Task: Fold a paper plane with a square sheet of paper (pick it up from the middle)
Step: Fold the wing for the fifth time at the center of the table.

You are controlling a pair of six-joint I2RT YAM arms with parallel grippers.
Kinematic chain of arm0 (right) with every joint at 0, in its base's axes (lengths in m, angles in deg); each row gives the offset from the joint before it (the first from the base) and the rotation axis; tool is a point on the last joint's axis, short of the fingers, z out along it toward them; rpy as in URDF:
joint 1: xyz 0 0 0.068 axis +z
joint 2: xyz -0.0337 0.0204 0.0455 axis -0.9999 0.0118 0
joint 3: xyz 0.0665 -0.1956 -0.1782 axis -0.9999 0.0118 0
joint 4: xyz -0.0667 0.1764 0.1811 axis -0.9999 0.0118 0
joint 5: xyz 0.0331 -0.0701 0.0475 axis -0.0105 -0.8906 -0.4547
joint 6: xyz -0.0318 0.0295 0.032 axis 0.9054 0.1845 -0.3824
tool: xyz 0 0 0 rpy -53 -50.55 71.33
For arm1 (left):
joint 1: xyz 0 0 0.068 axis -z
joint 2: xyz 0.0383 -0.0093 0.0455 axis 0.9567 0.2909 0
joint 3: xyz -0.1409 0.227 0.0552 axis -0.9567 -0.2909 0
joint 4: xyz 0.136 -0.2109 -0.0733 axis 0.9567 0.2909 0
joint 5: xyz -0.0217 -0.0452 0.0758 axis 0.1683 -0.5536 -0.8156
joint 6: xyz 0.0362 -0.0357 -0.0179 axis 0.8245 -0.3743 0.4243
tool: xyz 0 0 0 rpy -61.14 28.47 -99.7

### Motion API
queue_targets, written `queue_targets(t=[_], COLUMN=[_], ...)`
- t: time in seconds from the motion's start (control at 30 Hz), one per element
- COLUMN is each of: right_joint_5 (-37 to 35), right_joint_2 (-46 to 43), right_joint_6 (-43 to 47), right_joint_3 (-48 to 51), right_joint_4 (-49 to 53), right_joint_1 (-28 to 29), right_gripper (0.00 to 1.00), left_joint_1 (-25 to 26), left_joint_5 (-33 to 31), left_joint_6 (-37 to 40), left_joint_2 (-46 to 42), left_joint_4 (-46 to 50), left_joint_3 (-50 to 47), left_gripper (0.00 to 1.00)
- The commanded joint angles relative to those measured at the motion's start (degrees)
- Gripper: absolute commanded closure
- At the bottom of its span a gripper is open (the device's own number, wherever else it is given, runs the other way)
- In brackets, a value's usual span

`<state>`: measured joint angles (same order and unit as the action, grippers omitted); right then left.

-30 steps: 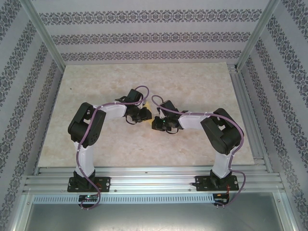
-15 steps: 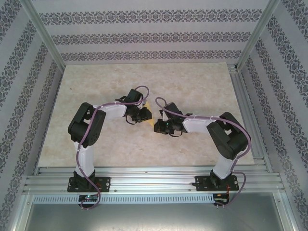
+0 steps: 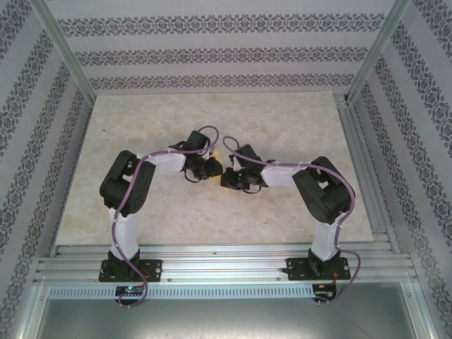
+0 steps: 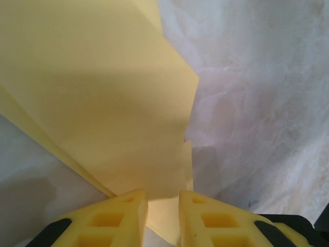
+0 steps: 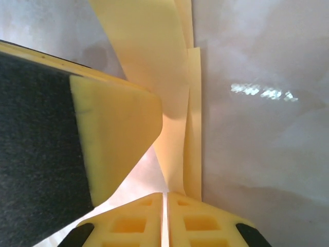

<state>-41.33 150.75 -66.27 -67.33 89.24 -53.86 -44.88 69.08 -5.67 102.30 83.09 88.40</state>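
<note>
Empty, at the near end of the sheet of paper [image 5: 149, 56], the right gripper [image 5: 165, 206] has its yellow fingertips pressed together with a hairline slit between them. The paper's narrow, layered strip runs straight ahead from that slit. Close on its left, almost against the paper, stands one yellow finger [image 5: 113, 123] with a black back, belonging to the left gripper [image 4: 163, 208].

The left gripper's two yellow fingertips stand a little apart, with the near edge of the paper lying in the gap between them. Whether its pads touch the paper cannot be told. Ahead of it and to its left, the yellow-orange sheet spreads wide and plain, with a second layer showing along the lower left edge. Pale marbled table [image 4: 267, 103] lies to its right.

From above, the two grippers meet tip to tip, the right one slightly nearer the arm bases, over the middle of the table.
</note>
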Motion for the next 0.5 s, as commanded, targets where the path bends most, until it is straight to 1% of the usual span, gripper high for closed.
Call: queue_targets(t=[0.0,0.47], right_joint_5=[1.03,-2.70], right_joint_2=[0.21,-0.20], right_joint_6=[0.91,3.83], right_joint_3=[-0.09,0.29], right_joint_4=[0.68,7.68], right_joint_1=[-0.22,-0.22], right_gripper=[0.89,0.89], left_joint_1=[0.46,0.48], left_joint_5=[-2.23,-2.64], left_joint_6=[0.46,0.55], left_joint_2=[2.09,2.09], left_joint_4=[2.25,2.52], left_joint_3=[0.31,0.41], left_gripper=[0.74,0.74])
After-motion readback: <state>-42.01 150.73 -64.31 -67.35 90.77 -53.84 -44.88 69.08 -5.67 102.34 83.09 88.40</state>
